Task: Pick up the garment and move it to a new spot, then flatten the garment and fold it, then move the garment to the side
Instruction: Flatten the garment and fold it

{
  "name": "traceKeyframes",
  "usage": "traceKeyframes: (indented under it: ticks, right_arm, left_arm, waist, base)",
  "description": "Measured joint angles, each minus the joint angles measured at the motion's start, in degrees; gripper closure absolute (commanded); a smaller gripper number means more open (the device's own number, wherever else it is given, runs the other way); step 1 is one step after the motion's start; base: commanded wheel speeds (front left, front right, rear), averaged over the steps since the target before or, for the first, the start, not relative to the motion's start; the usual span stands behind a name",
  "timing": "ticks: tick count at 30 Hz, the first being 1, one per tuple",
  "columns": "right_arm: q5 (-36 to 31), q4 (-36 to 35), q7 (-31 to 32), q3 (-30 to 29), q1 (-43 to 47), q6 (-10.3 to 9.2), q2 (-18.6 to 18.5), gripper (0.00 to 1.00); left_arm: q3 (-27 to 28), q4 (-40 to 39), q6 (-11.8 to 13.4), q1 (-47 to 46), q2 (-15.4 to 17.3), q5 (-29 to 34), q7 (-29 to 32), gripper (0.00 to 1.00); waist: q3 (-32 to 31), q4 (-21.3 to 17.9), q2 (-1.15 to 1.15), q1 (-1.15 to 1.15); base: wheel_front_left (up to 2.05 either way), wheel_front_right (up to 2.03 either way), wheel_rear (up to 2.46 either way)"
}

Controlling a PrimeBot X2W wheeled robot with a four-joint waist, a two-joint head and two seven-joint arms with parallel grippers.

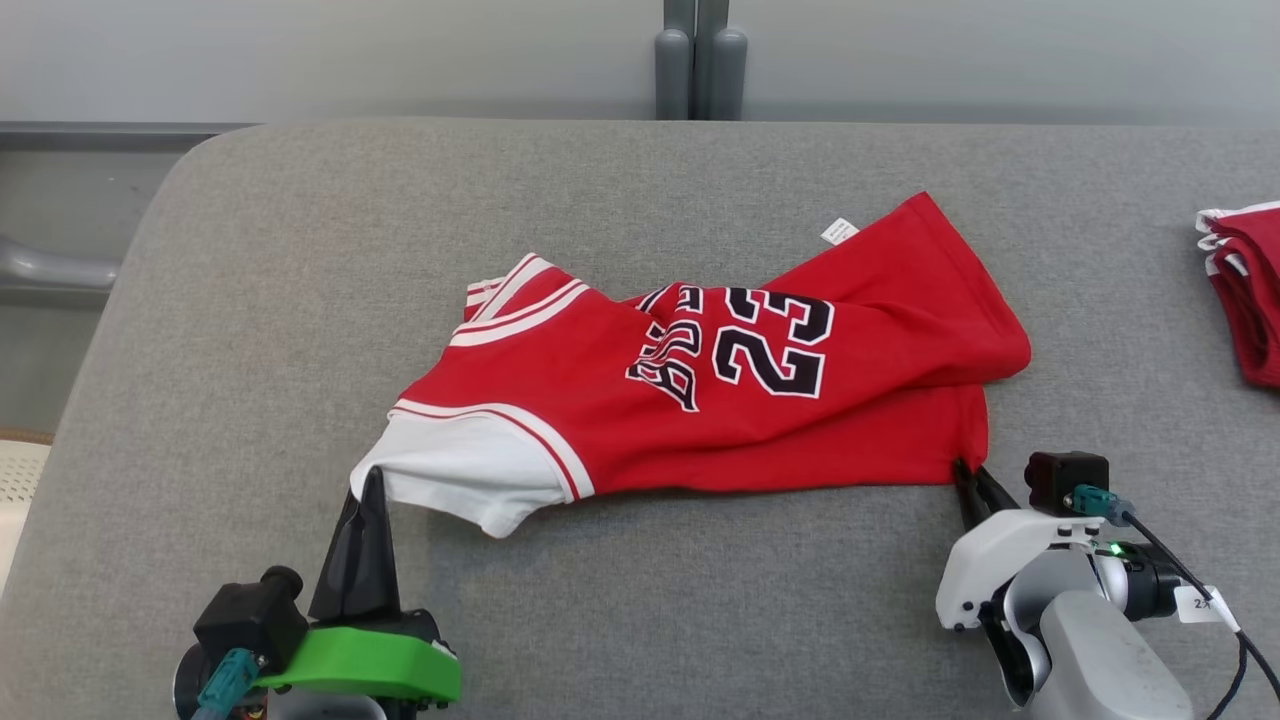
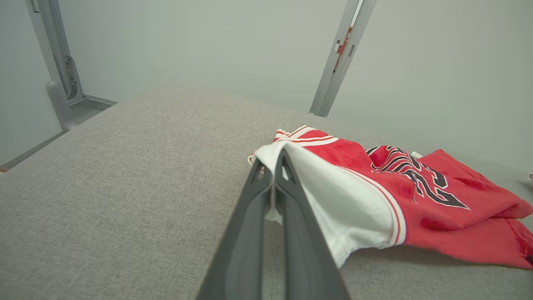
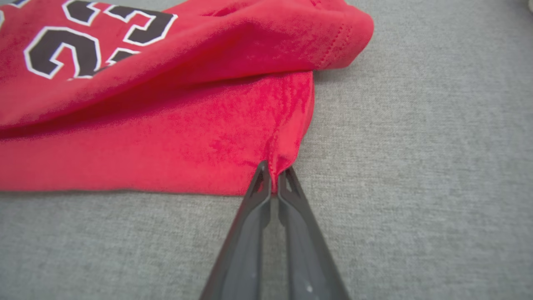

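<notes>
Grips are held at both ends of the red number-23 jersey (image 1: 850,330), which lies crumpled on the grey table (image 1: 300,250) with its long axis left to right: white sleeve clamped by the left gripper (image 1: 373,480), near hem corner by the right gripper (image 1: 966,470).

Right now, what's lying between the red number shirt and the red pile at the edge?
Nothing. In the head view, the grey surface is bare between the shirt and the red pile.
</notes>
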Motion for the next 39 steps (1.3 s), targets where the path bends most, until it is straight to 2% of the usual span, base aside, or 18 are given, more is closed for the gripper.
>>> traceKeyframes:
  ticks: [6,13,19,26,32,39]
  right_arm:
    - [4.05,-2.80,-2.61,2.58,-1.40,0.00,-0.02,1.00]
    - [7.60,-13.36,-3.67,6.12,-1.69,0.00,-2.83,1.00]
    - [9.27,-27.72,-1.75,6.44,-0.75,0.00,-6.62,1.00]
    - [7.92,-46.99,2.04,2.45,1.86,-0.01,-9.47,1.00]
    - [6.33,-62.15,6.21,-1.19,3.99,-0.01,-8.91,1.00]
    - [5.05,-73.04,10.36,-4.08,5.10,-0.01,-7.84,1.00]
  left_arm:
    - [1.32,-0.82,-1.05,-0.02,-0.04,0.62,0.01,1.00]
    - [2.36,-4.41,-1.91,-2.35,1.33,2.13,0.01,1.00]
    - [3.15,-11.69,-2.27,-6.28,4.59,3.55,1.01,1.00]
    - [4.89,-23.92,-2.16,-11.33,9.53,6.20,5.20,1.00]
    - [6.28,-32.71,-2.76,-17.77,13.52,6.99,10.85,1.00]
    - [6.13,-36.91,-4.14,-25.71,16.03,6.67,16.88,1.00]
  waist:
    - [-0.93,-1.65,0.00,0.00]
    - [-2.48,-4.42,0.00,0.00]
    - [-4.36,-6.62,0.00,0.00]
    - [-5.80,-8.40,0.00,0.00]
    - [-5.52,-8.66,0.00,0.00]
    - [-3.44,-8.39,0.00,0.00]
  base:
    - [0.00,0.00,0.00]
    - [0.00,0.00,0.00]
    - [0.00,0.00,0.00]
    - [0.00,0.00,0.00]
    - [0.00,0.00,0.00]
    - [0.00,0.00,0.00]
